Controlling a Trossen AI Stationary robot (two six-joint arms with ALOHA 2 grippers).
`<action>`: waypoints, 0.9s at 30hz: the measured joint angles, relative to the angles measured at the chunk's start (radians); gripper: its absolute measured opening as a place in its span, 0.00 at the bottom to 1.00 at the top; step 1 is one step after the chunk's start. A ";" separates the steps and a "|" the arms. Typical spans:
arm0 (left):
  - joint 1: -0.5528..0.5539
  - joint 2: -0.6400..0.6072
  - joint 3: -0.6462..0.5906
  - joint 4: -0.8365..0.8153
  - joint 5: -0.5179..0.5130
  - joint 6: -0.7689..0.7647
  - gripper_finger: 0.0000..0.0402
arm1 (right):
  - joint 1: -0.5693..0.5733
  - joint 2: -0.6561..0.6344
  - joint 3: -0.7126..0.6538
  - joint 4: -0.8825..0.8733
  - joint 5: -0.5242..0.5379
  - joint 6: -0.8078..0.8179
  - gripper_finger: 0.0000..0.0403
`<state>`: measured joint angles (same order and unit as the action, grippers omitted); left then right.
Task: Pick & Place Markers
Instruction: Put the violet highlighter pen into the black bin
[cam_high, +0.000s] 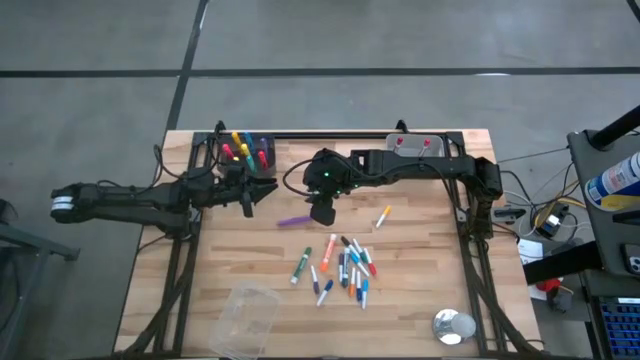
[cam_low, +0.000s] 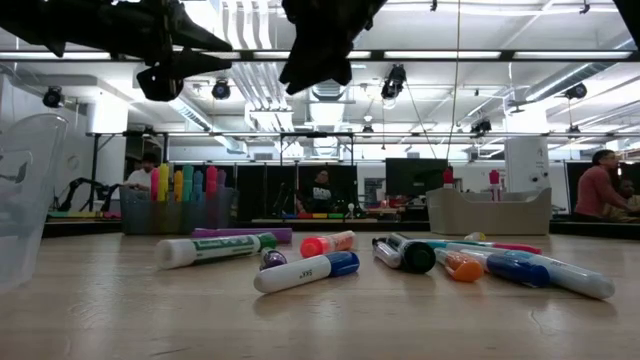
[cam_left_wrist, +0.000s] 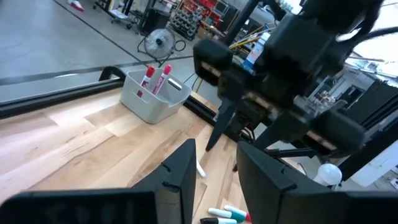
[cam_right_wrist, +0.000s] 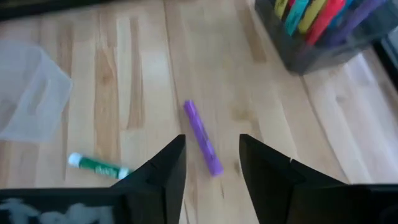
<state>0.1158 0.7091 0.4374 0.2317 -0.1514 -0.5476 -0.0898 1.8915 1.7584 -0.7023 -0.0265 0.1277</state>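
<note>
Your right gripper (cam_high: 322, 213) hangs at frame centre, fingers apart and empty, above the purple marker (cam_right_wrist: 203, 138). Your left gripper (cam_high: 252, 195), also parted, holds nothing near the dark bin (cam_high: 250, 150).

Bright overhead strip-lights (wrist views blurred)

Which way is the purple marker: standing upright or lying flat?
Lying flat: the purple marker rests lengthwise on the table, outside the dark holder.
</note>
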 joint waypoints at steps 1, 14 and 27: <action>0.000 -0.003 0.000 0.000 0.001 0.001 0.27 | 0.000 0.000 0.000 -0.017 -0.004 0.000 0.37; 0.000 -0.055 0.001 0.001 0.058 0.006 0.27 | 0.038 0.114 -0.008 -0.052 -0.107 -0.327 0.38; -0.001 -0.085 0.001 -0.003 0.116 -0.002 0.27 | 0.019 0.271 -0.005 0.047 -0.045 -0.421 0.58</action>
<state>0.1147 0.6239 0.4381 0.2287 -0.0357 -0.5491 -0.0709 2.1622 1.7538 -0.6550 -0.0713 -0.2934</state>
